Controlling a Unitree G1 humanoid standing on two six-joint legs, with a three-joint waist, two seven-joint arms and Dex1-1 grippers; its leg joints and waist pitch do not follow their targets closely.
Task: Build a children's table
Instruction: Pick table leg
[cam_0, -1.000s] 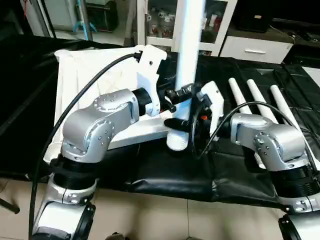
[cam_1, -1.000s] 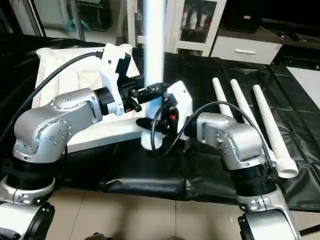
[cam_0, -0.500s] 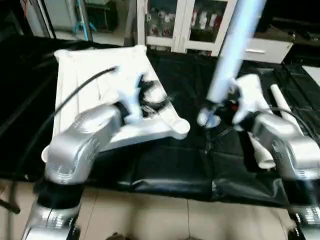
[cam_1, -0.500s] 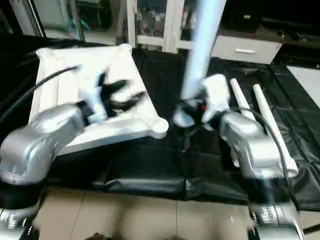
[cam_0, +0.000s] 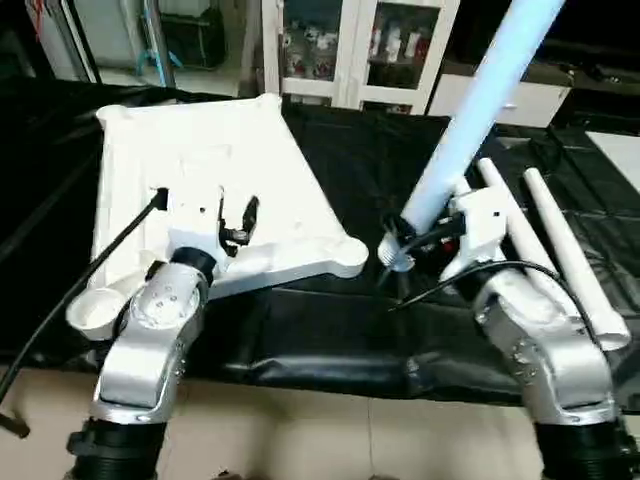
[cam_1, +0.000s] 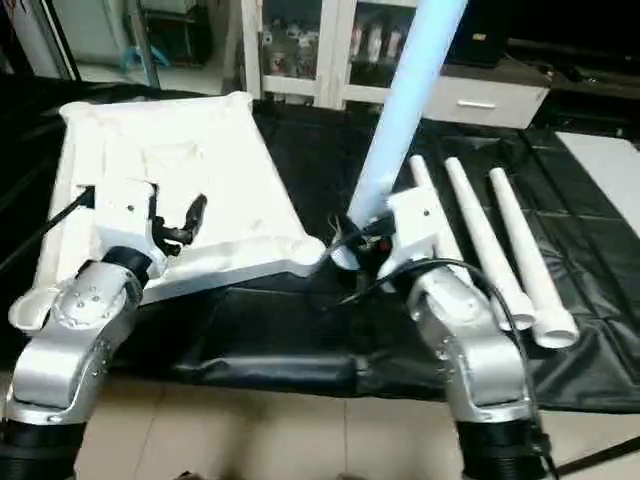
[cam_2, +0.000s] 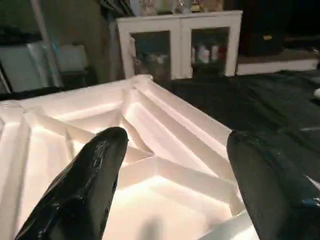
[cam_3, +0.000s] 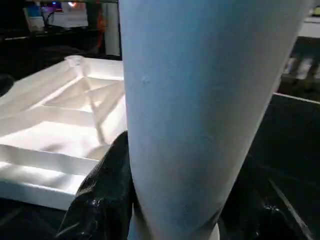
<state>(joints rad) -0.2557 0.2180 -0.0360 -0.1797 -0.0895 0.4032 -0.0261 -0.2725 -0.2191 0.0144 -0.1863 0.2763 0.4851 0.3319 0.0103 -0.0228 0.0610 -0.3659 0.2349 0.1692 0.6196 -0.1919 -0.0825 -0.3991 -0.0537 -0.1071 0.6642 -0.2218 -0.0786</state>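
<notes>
Nearest the front edge of the black-covered surface (cam_0: 330, 350), the left hand (cam_0: 236, 222) hovers over the near rim of the white plastic square tabletop (cam_0: 210, 170), fingers (cam_2: 85, 185) spread and released, holding nothing. The tabletop lies ribbed underside up toward the surface's left side, one rounded corner socket (cam_0: 352, 254) near the middle of the front edge. Just beside that socket, the right hand (cam_0: 405, 245) is clenched on a long white tube leg (cam_0: 478, 110) that tilts up and away. Three more white tube legs (cam_1: 480, 240) lie side by side toward the right edge.
</notes>
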